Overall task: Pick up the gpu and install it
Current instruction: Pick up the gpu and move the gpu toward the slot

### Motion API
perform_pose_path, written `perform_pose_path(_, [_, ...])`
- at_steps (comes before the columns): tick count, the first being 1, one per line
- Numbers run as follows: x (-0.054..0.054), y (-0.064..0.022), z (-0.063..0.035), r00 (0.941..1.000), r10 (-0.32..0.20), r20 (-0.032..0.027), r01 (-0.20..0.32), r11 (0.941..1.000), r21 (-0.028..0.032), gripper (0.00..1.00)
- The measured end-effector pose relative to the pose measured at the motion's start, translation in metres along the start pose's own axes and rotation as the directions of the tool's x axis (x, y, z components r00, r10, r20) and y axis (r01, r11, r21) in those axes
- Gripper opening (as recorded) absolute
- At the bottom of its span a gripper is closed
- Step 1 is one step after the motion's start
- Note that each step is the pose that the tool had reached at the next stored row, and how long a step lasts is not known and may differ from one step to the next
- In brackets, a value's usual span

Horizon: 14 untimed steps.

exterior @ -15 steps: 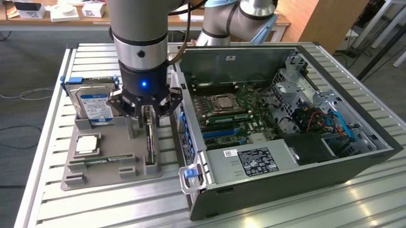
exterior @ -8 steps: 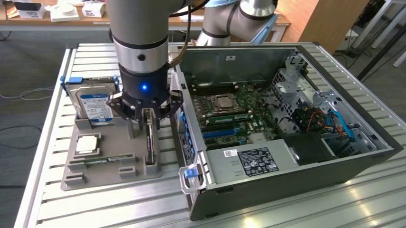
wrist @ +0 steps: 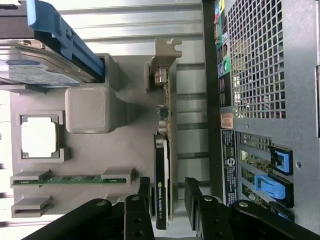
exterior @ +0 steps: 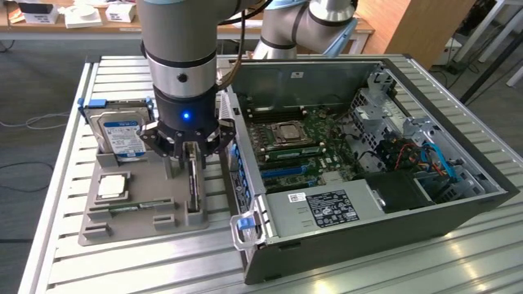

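Just under hand [exterior: 188, 166], grey parts holder; desk [exterior: 73, 29] beyond.

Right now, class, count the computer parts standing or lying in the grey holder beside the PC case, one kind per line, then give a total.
hard drive: 1
processor chip: 1
memory stick: 1
gpu: 1
Total: 4
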<state>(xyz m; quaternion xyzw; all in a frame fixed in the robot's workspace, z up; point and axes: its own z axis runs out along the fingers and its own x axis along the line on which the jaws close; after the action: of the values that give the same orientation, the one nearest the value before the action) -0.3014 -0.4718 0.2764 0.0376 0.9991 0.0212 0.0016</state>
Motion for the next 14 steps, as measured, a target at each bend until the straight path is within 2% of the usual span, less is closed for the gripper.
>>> perform_pose_path(9, [0.0,-0.0007,0.0165,1.0,0.0,0.0,0.0,1.0,0.0,0.42])
perform_pose_path(14, [0.0,-0.0008,0.018,1.0,0.0,-0.0001,0.0,1.0,0.0,0.42])
